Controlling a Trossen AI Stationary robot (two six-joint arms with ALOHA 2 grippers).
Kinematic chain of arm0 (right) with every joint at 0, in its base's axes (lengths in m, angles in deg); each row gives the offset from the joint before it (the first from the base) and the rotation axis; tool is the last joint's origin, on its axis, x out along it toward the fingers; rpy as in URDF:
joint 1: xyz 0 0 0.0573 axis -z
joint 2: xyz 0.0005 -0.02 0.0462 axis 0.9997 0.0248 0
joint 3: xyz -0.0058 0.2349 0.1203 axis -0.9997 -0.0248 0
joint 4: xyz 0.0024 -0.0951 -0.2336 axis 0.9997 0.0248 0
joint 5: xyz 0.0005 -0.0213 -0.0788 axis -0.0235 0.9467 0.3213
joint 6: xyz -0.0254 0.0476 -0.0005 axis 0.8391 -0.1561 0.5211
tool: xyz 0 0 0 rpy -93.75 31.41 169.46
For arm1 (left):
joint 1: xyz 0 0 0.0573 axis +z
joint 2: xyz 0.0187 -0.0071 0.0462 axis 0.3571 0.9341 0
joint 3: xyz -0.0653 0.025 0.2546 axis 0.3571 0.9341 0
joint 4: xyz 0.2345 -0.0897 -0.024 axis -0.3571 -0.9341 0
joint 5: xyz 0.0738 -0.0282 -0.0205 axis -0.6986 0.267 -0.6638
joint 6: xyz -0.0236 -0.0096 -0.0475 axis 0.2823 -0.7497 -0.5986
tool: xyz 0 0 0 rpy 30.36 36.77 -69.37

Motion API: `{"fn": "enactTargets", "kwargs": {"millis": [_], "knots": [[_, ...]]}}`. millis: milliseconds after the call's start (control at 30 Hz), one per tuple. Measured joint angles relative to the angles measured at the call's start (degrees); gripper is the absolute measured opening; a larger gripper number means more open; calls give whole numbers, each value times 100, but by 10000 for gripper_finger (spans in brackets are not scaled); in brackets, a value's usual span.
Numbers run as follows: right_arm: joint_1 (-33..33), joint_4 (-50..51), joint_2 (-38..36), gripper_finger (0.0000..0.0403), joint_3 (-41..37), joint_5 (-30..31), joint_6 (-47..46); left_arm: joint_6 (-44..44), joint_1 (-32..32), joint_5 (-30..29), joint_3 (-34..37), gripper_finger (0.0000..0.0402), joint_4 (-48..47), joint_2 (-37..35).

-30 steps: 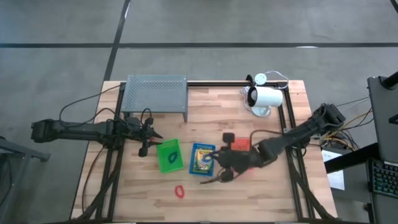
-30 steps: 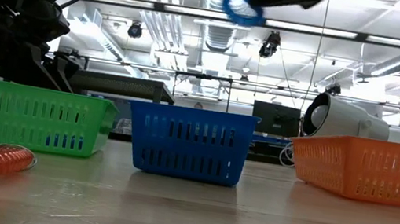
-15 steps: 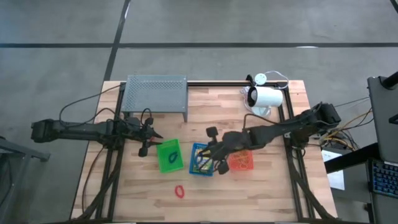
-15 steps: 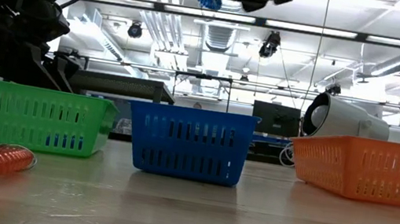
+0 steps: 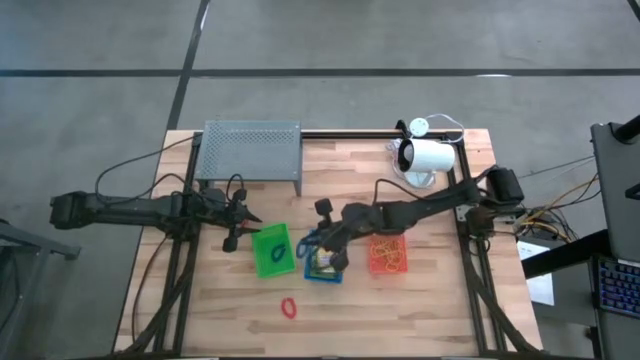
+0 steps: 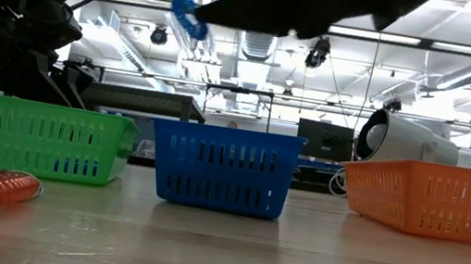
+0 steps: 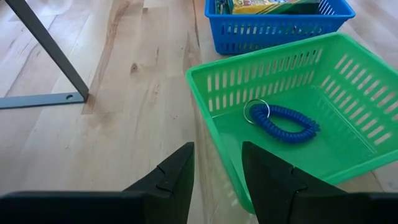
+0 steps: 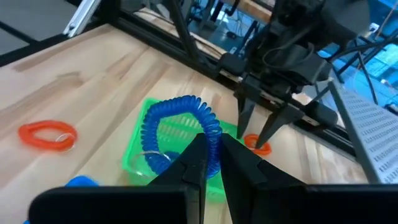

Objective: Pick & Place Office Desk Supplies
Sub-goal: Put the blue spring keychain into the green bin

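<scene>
The blue coil loop [image 8: 186, 121] hangs pinched in the right gripper [image 8: 210, 163] — jaws nearly closed on it — above the gap between the blue basket [image 6: 223, 168] and the green basket [image 5: 272, 250]. Half a second ago it was over the blue basket; a second ago, nearer the orange basket [image 5: 387, 256]. The left gripper [image 7: 217, 171] hasn't moved — jaws parted, empty, beside the green basket holding another blue coil [image 7: 283, 122].

The bench [image 5: 430, 310] is pale butcher-block wood, framed by black rails, standing on a grey concrete floor [image 5: 400, 40] crossed by dark seams. Beyond it, the low view shows an open ceiling [image 6: 466, 92] of long strip lights, ducts and hanging cables.
</scene>
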Motion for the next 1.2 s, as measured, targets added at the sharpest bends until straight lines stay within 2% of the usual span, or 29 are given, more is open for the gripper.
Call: {"fn": "enactTargets", "kwargs": {"millis": [133,567,833,1200], "knots": [[78,-38,372,31,313,-212,-22,0,-1,1,0,139,-2,0],[149,385,1813,31,1861,-235,48,0,-1,0,2,138,-2,-1],[201,1933,2628,31,3230,-166,47,0,-2,2,1,139,-24,0],[229,3769,3412,31,4523,-168,-76,0,-2,0,2,138,-126,2]]}}
